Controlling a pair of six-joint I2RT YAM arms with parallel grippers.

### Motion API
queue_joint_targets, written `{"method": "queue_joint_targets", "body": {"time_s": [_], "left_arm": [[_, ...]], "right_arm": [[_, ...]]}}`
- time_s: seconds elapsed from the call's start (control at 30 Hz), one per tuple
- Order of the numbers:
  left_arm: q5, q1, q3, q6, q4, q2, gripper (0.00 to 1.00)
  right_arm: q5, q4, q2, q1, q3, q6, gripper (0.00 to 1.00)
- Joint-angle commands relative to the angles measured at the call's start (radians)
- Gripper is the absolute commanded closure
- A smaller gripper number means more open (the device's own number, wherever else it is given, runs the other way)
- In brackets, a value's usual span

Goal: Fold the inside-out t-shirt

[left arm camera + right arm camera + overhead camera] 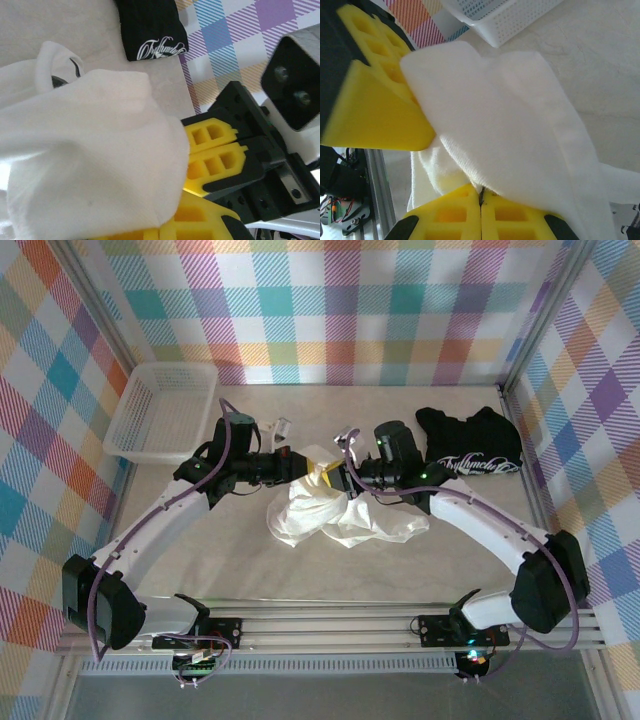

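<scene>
Here we see the inside-out t-shirt (340, 518) bunched in the middle of the table (250, 575). Its top is gathered up off the surface where the two grippers meet, and the rest hangs and spreads in loose white folds toward the near side. The right gripper (343, 476) is clenched on a fold of it: from its wrist we see the yellow fingers (450, 216) pressed together, with cloth running out between them. The left gripper (312, 466) reaches in from the left, almost tip to tip with the right one. It is clamped on the same bunch, fabric draped over its pads (200, 220). Well apart at the far right lies the black t-shirt (470, 445) with white script. A white mesh basket (130, 440) sits in the far left corner, against the checked walls (350, 310)
</scene>
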Motion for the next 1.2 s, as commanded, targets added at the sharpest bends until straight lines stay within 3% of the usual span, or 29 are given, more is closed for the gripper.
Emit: {"method": "queue_joint_targets", "body": {"time_s": [0.0, 0.33, 0.5, 0.67, 0.87, 1.17], "left_arm": [[-0.033, 0.009, -0.001, 0.034, -0.029, -0.011, 1.0], [-0.129, 0.009, -0.001, 0.051, -0.037, -0.012, 0.98], [-0.169, 0.0, -0.033, 0.088, -0.023, -0.069, 0.77], [-0.232, -0.059, -0.067, 0.15, -0.008, -0.132, 0.63], [-0.335, -0.126, -0.051, 0.221, -0.012, -0.143, 0.59], [-0.373, -0.151, -0.005, 0.275, 0.018, -0.053, 0.59]], "right_arm": [[-0.012, -0.009, -0.055, 0.0, 0.034, -0.019, 0.93], [-0.055, 0.014, -0.045, 0.0, 0.051, 0.049, 0.94], [-0.029, -0.012, -0.012, -0.007, 0.09, 0.127, 0.97], [-0.1, 0.004, 0.025, -0.025, 0.121, 0.208, 0.97], [-0.19, -0.011, 0.056, -0.045, 0.154, 0.266, 0.96], [-0.255, 0.014, 0.066, -0.069, 0.15, 0.315, 0.96]]}}
